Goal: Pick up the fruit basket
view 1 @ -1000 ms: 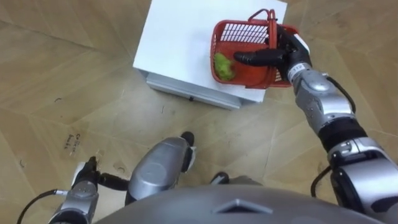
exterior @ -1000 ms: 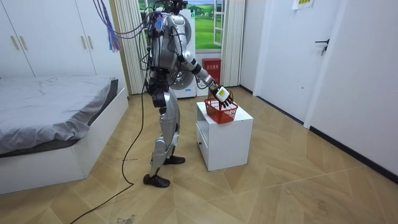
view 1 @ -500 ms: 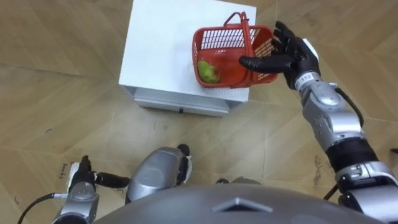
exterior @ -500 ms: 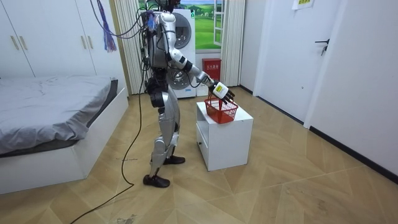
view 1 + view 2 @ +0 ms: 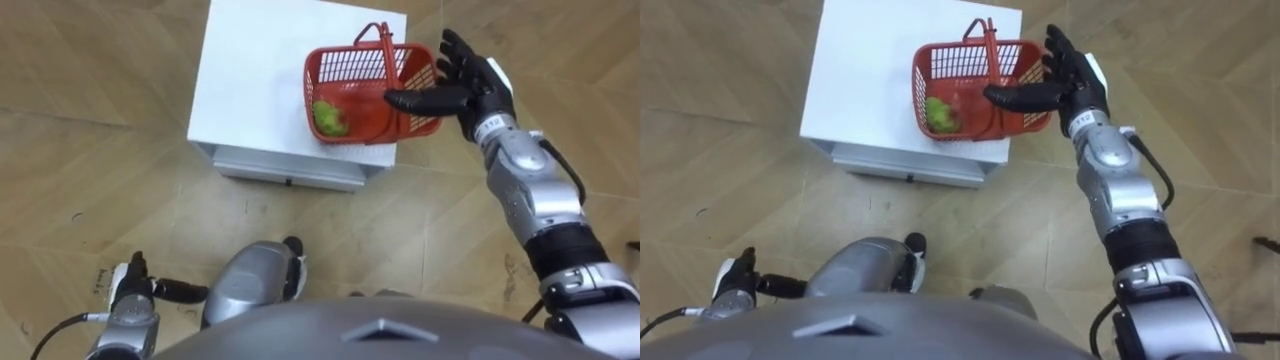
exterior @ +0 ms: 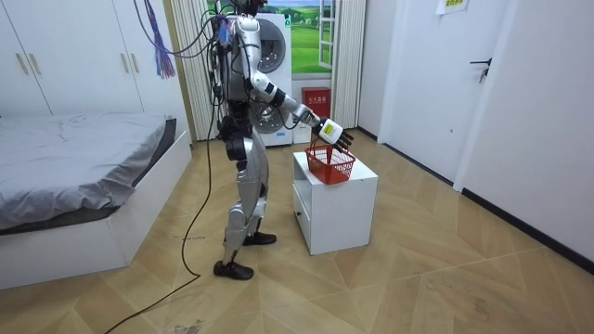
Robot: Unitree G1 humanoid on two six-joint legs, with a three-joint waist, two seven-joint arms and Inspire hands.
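Right robot hand (image 5: 470, 86) outstretched and spread open, left robot hand (image 5: 133, 297) low

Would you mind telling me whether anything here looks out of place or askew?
Nothing is spilled or damaged. The red basket sits at the right edge of the white table, not centred, its green fruit lying in one corner. The right hand is open beside it.

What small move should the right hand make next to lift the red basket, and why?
Probably shift the right hand left to the upright handle and curl round it. It is open beside the red basket, thumb over its rim, gripping nothing; the basket sits on the white cabinet.
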